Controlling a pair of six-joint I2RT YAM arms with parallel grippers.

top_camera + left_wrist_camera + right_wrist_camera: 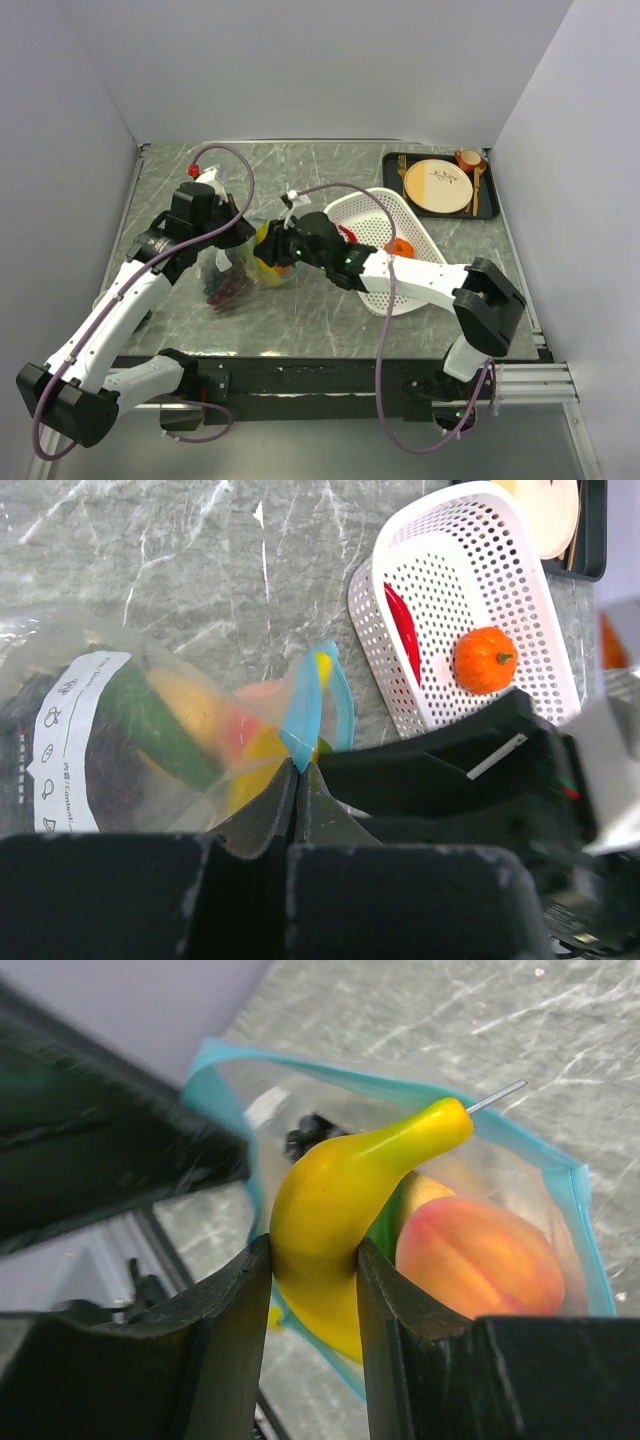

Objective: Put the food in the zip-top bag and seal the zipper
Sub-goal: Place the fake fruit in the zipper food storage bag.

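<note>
The clear zip-top bag (228, 277) lies left of centre with dark purple grapes (226, 287) inside. My left gripper (297, 768) is shut on its teal-blue zipper strip (303, 712) and holds the mouth up. Through the plastic I see a green piece (150, 720), a peach (478, 1253) and yellow fruit. My right gripper (312, 1256) is shut on the yellow banana (335, 1205), which sits in the open mouth of the bag. An orange pumpkin (485, 659) and a red chili (404, 632) lie in the white basket.
The white perforated basket (420, 275) stands right of the bag, under my right arm. A black tray (393, 181) at the back right holds a beige plate (438, 186), a small orange cup (468, 159) and a utensil.
</note>
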